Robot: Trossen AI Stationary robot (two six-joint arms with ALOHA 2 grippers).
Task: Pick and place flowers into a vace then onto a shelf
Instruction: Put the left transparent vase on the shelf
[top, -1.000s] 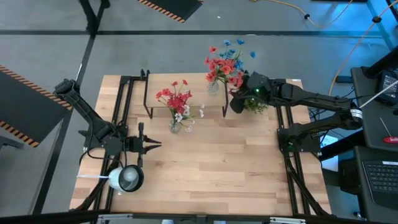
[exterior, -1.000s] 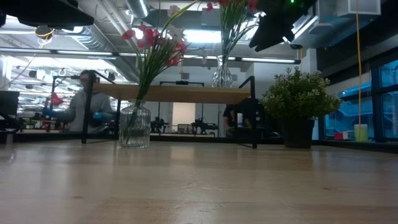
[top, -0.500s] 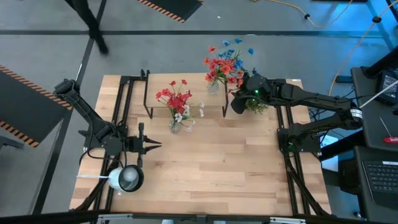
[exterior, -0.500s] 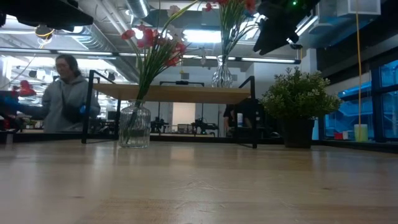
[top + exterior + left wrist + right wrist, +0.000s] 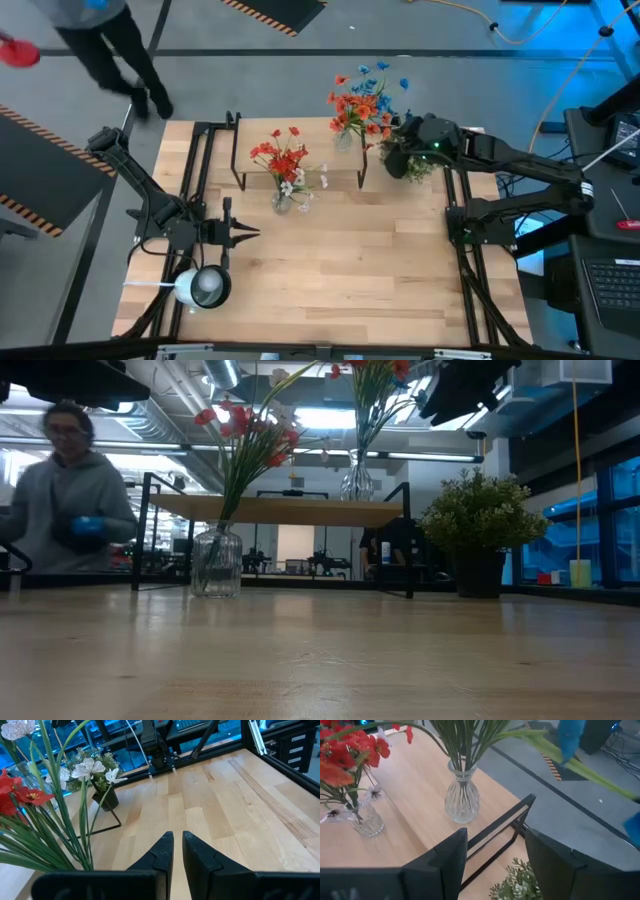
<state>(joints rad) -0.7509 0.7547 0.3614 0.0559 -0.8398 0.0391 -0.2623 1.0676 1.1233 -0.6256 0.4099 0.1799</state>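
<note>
The big wooden table (image 5: 330, 270) was mostly bare toward the near side, so there was plenty of room out there. The shelf (image 5: 255, 150) sat along the far edge, and 1 glass vase (image 5: 343, 138) with red and blue flowers (image 5: 362, 100) was standing on its right end, pretty close to the far edge of the board. A second vase (image 5: 281, 200) with red and whitish flowers (image 5: 283, 160) stood on the table just in front of the shelf, so I'd say that one hadn't been placed yet. The right gripper (image 5: 397, 160) hung in the air just right of the shelf, above the bushy potted plant (image 5: 415, 165), fingers about half open with nothing between them in the right wrist view. The left gripper (image 5: 245, 233) was parked at the near left, its fingers nearly touching and empty, next to a white round lamp-like thing (image 5: 203, 287). My guess is the step here was clearing away from the shelved vase, and the way to do that well was going up and right, away from the sprigs that lean out toward the gripper, since snagging 1 could tip the vase off the back. The black shelf leg (image 5: 497, 827) and the plant crowd that corner, so right side is tight, the middle is free. A person (image 5: 65, 500) was walking behind the far left.
</note>
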